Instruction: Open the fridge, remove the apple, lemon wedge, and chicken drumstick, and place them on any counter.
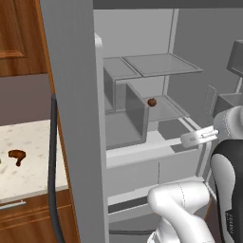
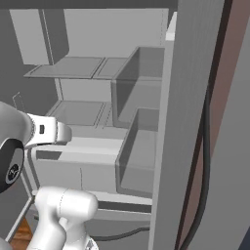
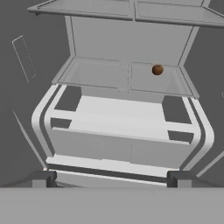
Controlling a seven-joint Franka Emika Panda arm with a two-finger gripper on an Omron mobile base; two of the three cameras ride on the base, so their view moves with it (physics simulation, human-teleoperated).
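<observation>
One drumstick (image 1: 17,156) already on counter (image 1: 33,142) lower left, apple (image 3: 157,69) on fridge (image 1: 76,118) shelf upper right of hand view, claw (image 3: 111,178) spread wide and empty; next, reach in for apple.

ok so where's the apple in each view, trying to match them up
Left base view: the apple sits on the lower glass shelf inside the open fridge, right of the door bin, near picture centre.
Right base view: I can't find it; the door bins seem to block that part of the shelf.
Hand view: upper right of centre, on the same shelf.
Shared landmark: that lower glass shelf.
</observation>
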